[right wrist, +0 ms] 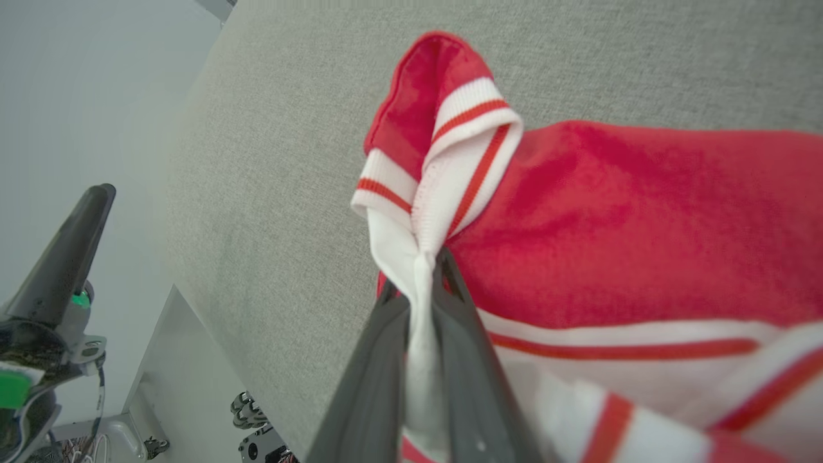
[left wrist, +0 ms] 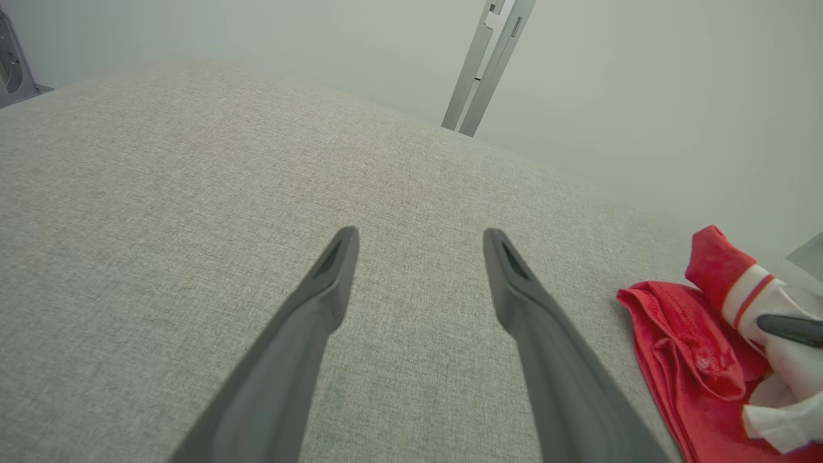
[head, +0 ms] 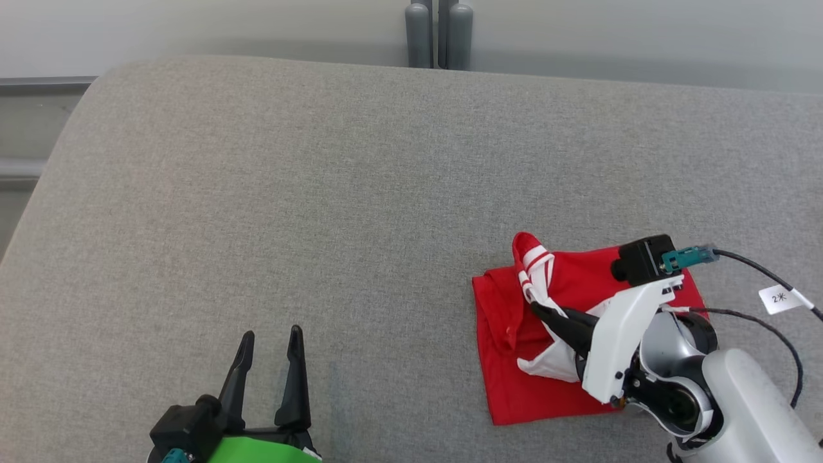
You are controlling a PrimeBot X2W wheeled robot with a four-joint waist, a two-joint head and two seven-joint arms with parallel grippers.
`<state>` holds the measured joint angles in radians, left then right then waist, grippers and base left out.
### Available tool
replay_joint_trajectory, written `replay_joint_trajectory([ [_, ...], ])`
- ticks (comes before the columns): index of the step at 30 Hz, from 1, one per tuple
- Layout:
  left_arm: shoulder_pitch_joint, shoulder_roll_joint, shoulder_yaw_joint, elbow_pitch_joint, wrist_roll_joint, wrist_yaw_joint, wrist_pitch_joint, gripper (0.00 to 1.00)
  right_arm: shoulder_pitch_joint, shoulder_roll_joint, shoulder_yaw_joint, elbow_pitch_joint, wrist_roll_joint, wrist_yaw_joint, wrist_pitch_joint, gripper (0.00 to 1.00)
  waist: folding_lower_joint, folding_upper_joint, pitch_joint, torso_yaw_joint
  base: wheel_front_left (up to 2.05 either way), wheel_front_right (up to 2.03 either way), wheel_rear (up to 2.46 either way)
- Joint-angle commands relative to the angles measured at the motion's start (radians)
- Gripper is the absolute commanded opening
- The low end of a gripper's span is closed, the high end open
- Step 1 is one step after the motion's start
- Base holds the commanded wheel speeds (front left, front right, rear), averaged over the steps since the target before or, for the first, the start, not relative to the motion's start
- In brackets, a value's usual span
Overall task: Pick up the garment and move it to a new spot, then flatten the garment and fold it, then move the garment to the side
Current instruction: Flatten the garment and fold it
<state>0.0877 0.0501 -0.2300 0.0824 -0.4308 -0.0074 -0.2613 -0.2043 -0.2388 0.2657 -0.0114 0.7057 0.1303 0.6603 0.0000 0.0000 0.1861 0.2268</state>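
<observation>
Although most of it lies folded into a rough flat square, the red garment (head: 508, 386) has one part standing up: a white cuff (right wrist: 450, 128) with thin red stripes rises at its far left corner. It sits on the near right of the grey fabric surface (head: 321, 193), with a smooth red body and white striped trim bunched across the middle. The right gripper (head: 535, 308) reaches in from the near right. Its pale forearm slants low over the cloth, and its two dark fingers point left, pinched together on a twist of the white trim just below the cuff. The left gripper (head: 271, 334) hovers at the near left, well apart from the garment. Its fingers are spread wide above the grey surface and point toward the far edge.
</observation>
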Motion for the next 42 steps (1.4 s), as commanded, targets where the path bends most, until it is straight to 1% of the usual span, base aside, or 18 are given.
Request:
replay_joint_trajectory([
  [1,0.001,0.002,0.004,0.002,-0.006,0.002,-0.005,1.0,0.014,0.021,-0.007,0.017,-0.009,0.001,-0.022,0.0,0.0,0.0,-0.004,-0.001,0.0,0.0,0.0],
  [3,0.004,0.001,0.002,0.002,-0.007,0.005,-0.005,1.0,0.009,0.044,-0.001,0.035,-0.014,0.001,-0.048,0.0,0.0,0.0,-0.009,-0.007,0.0,0.0,0.0],
  [4,0.004,0.001,0.0,0.002,-0.008,0.004,-0.005,1.0,0.004,0.057,0.007,0.039,-0.009,0.001,-0.064,0.22,0.0,0.0,-0.012,-0.011,0.0,0.0,0.0],
  [5,0.005,0.002,-0.002,0.001,-0.009,0.004,-0.005,1.0,-0.005,0.062,0.02,0.035,-0.006,0.001,-0.082,0.47,0.0,0.0,-0.015,-0.015,0.0,0.0,0.0],
  [6,0.007,0.002,-0.005,0.003,-0.009,0.003,-0.005,1.0,-0.013,0.068,0.036,0.026,0.002,0.001,-0.106,1.0,0.0,0.0,-0.02,-0.02,0.0,0.0,0.0],
  [11,0.032,0.002,0.005,0.009,0.005,0.005,-0.005,1.0,0.013,0.071,0.091,-0.084,0.045,0.001,-0.215,1.0,0.0,0.0,-0.057,-0.052,0.0,0.0,0.0],
  [14,0.052,0.002,0.026,0.004,0.019,0.001,-0.005,1.0,0.054,0.028,0.085,-0.19,0.047,0.001,-0.284,1.0,0.0,0.0,-0.091,-0.082,0.0,0.0,0.0],
  [18,0.074,0.002,0.05,-0.002,0.044,-0.009,-0.005,1.0,0.122,-0.057,0.025,-0.268,-0.027,0.001,-0.437,1.0,0.0,0.0,-0.128,-0.114,0.0,0.0,0.0],
  [19,0.08,0.002,0.055,-0.004,0.045,-0.012,-0.005,1.0,0.154,-0.067,-0.013,-0.254,-0.035,0.001,-0.485,1.0,0.0,0.0,-0.138,-0.121,0.0,0.0,0.0],
  [21,0.088,0.002,0.065,-0.006,0.052,-0.015,-0.005,1.0,0.186,-0.116,-0.076,-0.226,-0.116,0.001,-0.585,1.0,0.0,0.0,-0.156,-0.127,0.0,0.0,0.0],
  [22,0.092,0.002,0.072,-0.009,0.054,-0.016,-0.005,1.0,0.21,-0.111,-0.104,-0.198,-0.135,0.001,-0.634,1.0,0.0,0.0,-0.166,-0.131,0.0,0.0,0.0],
  [24,0.104,0.002,0.094,-0.01,0.057,-0.014,-0.005,1.0,0.253,-0.155,-0.149,-0.135,-0.25,0.001,-0.746,1.0,0.0,0.0,-0.186,-0.138,0.0,0.0,0.0],
  [26,0.119,0.002,0.116,-0.013,0.068,-0.013,-0.005,1.0,0.292,-0.167,-0.19,-0.05,-0.344,0.0,-0.856,1.0,0.0,0.0,-0.198,-0.145,0.0,0.0,0.0],
  [28,0.126,0.002,0.136,-0.023,0.084,-0.02,-0.005,1.0,0.317,-0.155,-0.228,0.018,-0.419,0.001,-0.91,1.0,0.0,0.0,-0.213,-0.147,0.0,0.0,0.0],
  [30,0.145,0.002,0.158,-0.02,0.106,-0.029,-0.004,1.0,0.344,-0.124,-0.28,0.071,-0.466,0.001,-0.925,1.0,0.0,0.0,-0.228,-0.147,0.0,0.0,0.0],
  [35,0.176,0.001,0.224,-0.02,0.137,-0.055,-0.004,1.0,0.409,-0.033,-0.38,0.052,-0.543,0.0,-0.925,1.0,0.0,0.0,-0.254,-0.145,0.0,0.0,0.0],
  [40,0.192,0.002,0.249,-0.007,0.15,-0.072,-0.004,1.0,0.446,0.021,-0.433,0.039,-0.563,0.0,-0.925,1.0,0.0,0.0,-0.272,-0.147,0.0,0.0,0.0],
  [42,0.194,0.002,0.251,-0.008,0.15,-0.075,-0.004,1.0,0.454,0.026,-0.434,0.04,-0.564,0.0,-0.925,1.0,0.0,0.0,-0.276,-0.148,0.0,0.0,0.0],
])
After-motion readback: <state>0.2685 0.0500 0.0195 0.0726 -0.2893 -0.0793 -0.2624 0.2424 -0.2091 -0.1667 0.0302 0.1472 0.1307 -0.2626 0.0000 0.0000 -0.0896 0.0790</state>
